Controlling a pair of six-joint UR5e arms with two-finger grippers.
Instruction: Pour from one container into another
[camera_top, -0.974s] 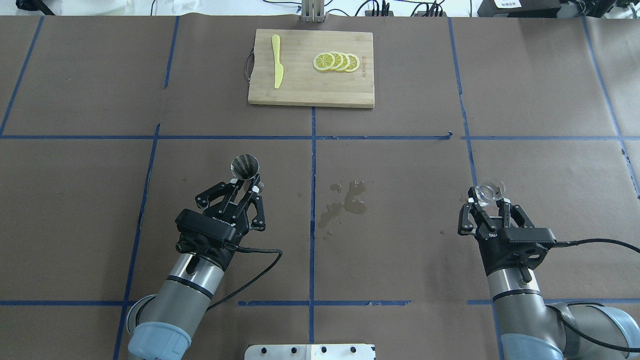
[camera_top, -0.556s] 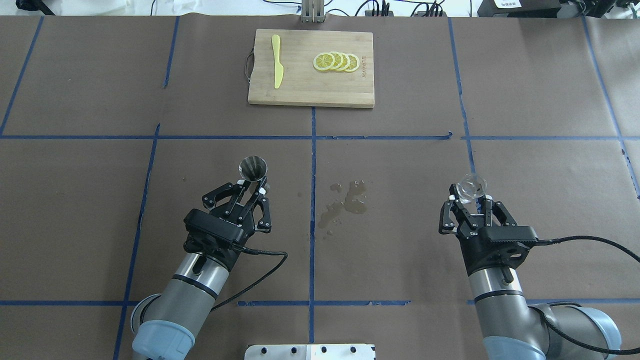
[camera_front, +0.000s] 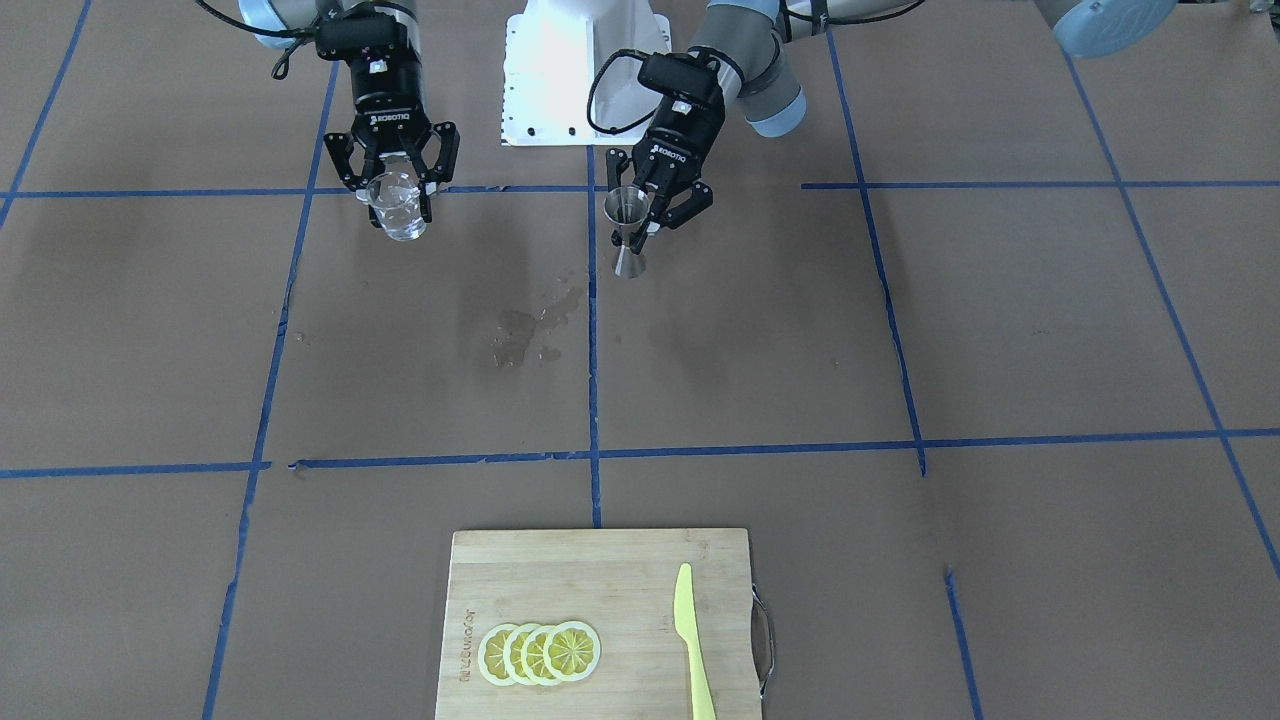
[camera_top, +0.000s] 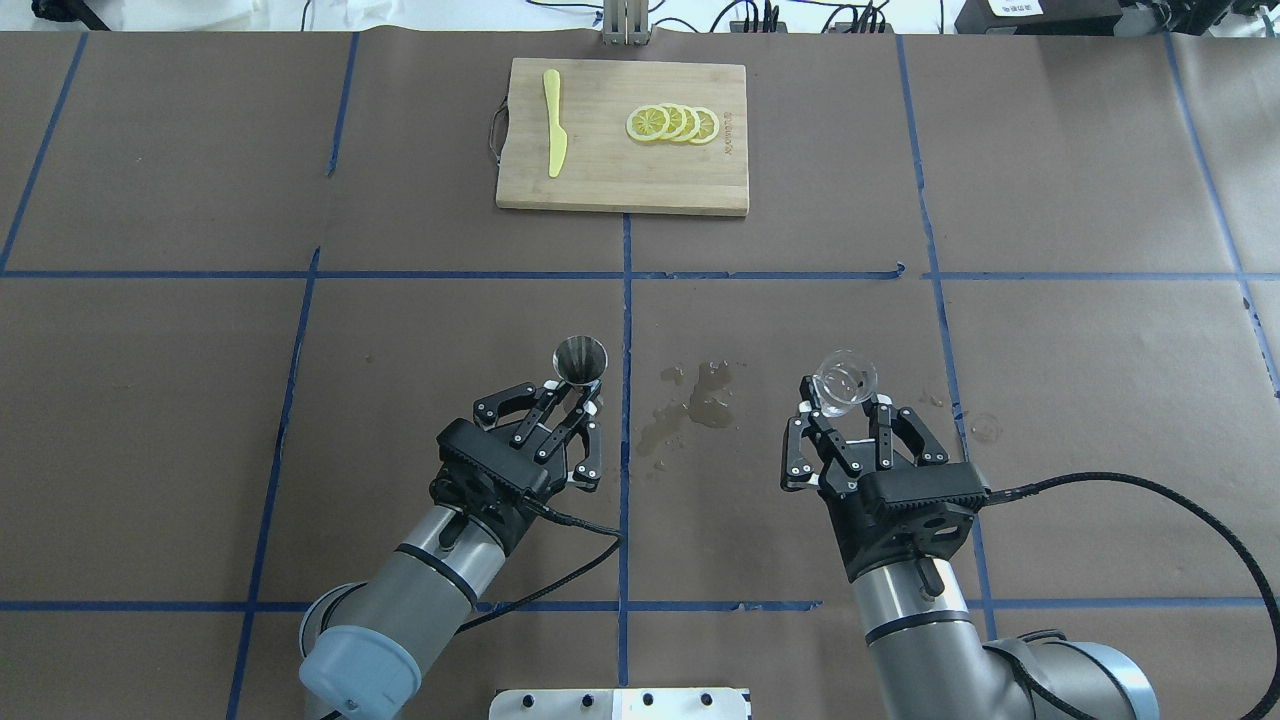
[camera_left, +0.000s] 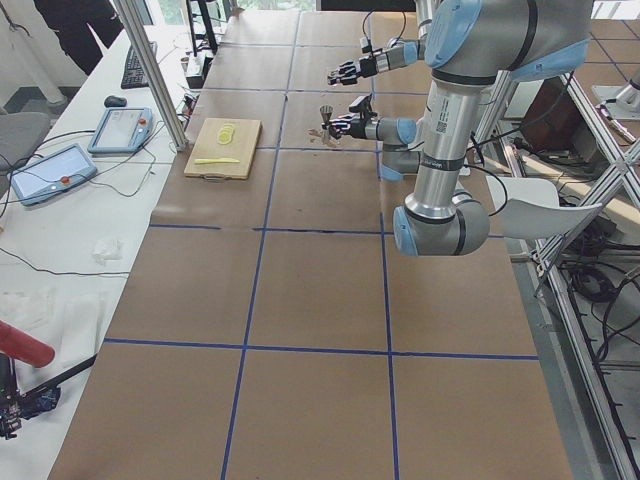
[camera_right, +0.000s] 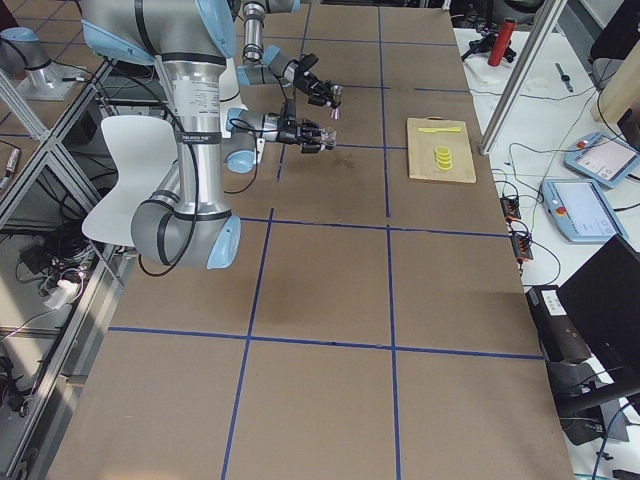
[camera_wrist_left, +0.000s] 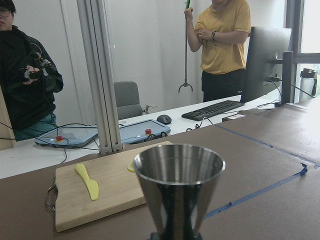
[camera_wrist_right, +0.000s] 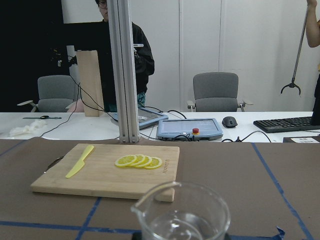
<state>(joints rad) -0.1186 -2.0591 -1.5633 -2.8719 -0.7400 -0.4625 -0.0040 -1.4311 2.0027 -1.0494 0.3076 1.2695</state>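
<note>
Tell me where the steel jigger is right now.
In the overhead view the steel jigger is held upright in the left tool, just left of the central blue tape line, with the wet patch beyond that line.

I count two black two-finger grippers: the left gripper (camera_top: 578, 395) and the right gripper (camera_top: 842, 404). There is one small clear glass beaker-like cup (camera_top: 845, 377) and one shiny steel hourglass jigger (camera_top: 580, 360). At the table's twelve o'clock lies one rectangular bamboo cutting board (camera_top: 620, 180). On it are one flat yellow plastic knife (camera_top: 553, 123) and, at its three o'clock, four round yellow lemon slices (camera_top: 672, 123). Two people stand beyond: a person in black (camera_wrist_left: 30, 85) and a person in a yellow shirt (camera_wrist_left: 222, 45).
</note>
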